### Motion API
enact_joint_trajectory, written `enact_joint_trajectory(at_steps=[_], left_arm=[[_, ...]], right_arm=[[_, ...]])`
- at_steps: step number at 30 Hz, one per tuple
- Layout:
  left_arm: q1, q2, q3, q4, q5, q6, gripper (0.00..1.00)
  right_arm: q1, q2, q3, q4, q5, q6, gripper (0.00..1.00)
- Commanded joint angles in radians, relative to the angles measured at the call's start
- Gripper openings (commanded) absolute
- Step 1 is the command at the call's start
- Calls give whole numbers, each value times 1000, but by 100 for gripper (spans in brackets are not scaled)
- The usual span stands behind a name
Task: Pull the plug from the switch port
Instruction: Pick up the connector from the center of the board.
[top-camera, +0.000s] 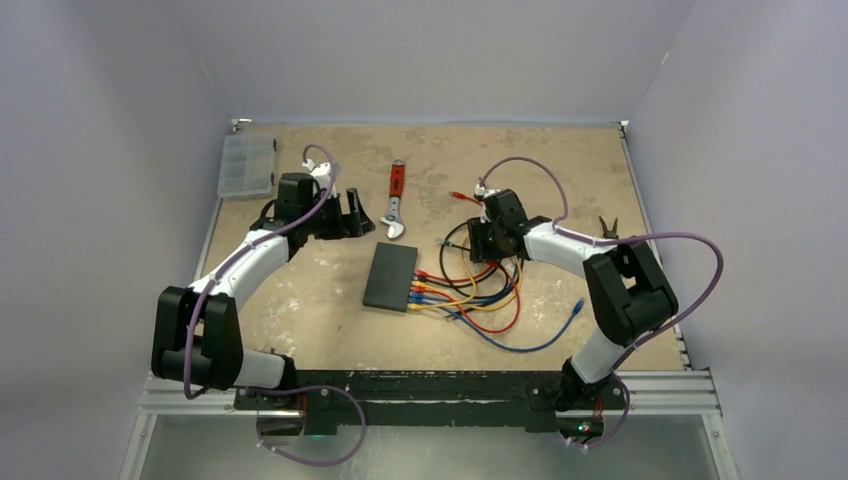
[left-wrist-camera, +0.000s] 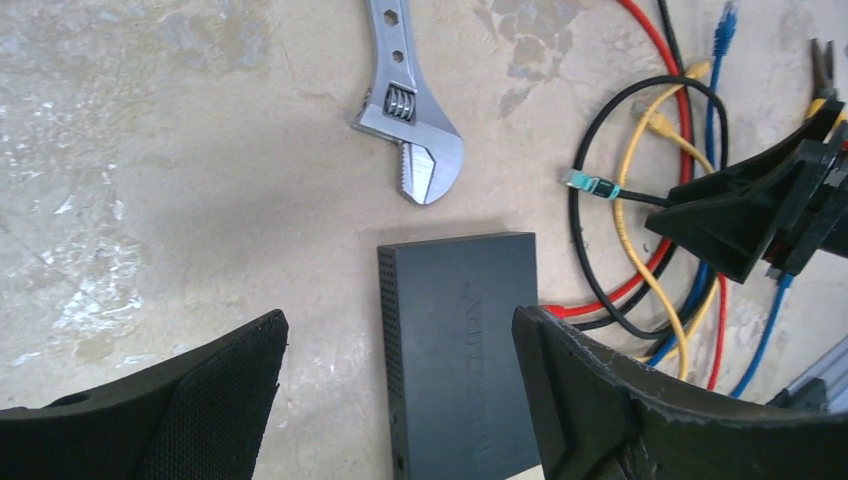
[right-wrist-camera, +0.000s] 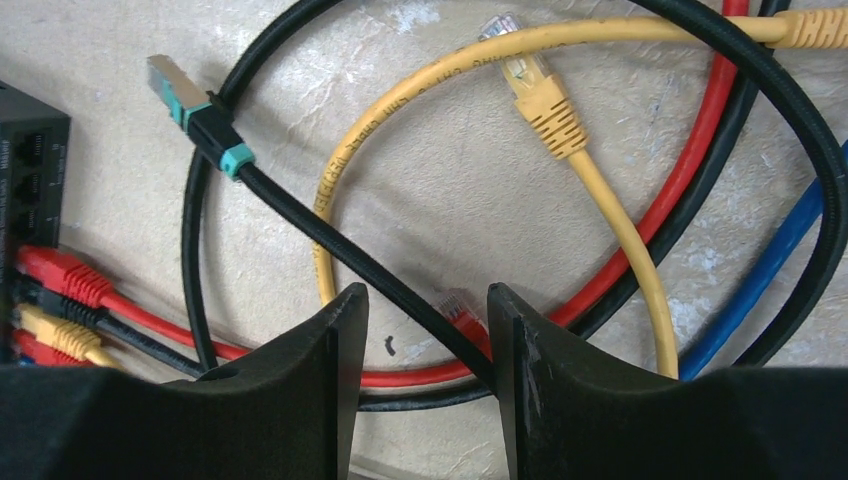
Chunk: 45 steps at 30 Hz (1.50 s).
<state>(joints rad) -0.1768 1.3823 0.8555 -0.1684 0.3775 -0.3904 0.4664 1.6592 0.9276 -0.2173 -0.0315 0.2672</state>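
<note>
The flat black switch (top-camera: 391, 276) lies mid-table, with red, black, yellow and blue plugs (top-camera: 421, 287) in the ports on its right edge. In the right wrist view the switch (right-wrist-camera: 25, 150) sits at the left edge, with a red plug (right-wrist-camera: 55, 270) and a yellow plug (right-wrist-camera: 50, 332) in ports and free ports above them. A black cable's teal-banded plug (right-wrist-camera: 195, 112) lies loose on the table. My right gripper (right-wrist-camera: 425, 295) is closing over the cable tangle, right of the switch, with the black cable running between its fingers. My left gripper (left-wrist-camera: 400, 318) is open and empty off the switch's back left corner.
An adjustable wrench (top-camera: 396, 200) lies behind the switch. A clear compartment box (top-camera: 246, 165) stands at the back left. Pliers (top-camera: 608, 228) lie at the right. Loose yellow (right-wrist-camera: 530, 85) and red (right-wrist-camera: 460, 308) plugs and looped cables (top-camera: 490, 300) cover the table right of the switch.
</note>
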Motion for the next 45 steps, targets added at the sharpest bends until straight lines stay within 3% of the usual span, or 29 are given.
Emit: enact_joint_trajectory(at_steps=[1,3,7,10,24,36,45], left_arm=[[8,15,64,-48,-47,85,83],[8,20,76,-69,-63,102,83],[8,27,78,-99,-109,126,83],[8,26,54,-95,-130,109,82],[7,-3,42,-109,-174,110,82],[7,-3,38,-108,-175,108,82],[7,-3,36,-106,-172,107,82]], right_arm=[[14,15,31,-13,53,-15,50],[15,17,33,-11,57,-13,44],[21,18,45,-15,58,-14,15],[22,3,57,-27,62,-13,1],[22,-184,179,-81,37,43,0],[20,-345,332,-95,234,38,0],[14,-364,530,-149,373,-8,0]])
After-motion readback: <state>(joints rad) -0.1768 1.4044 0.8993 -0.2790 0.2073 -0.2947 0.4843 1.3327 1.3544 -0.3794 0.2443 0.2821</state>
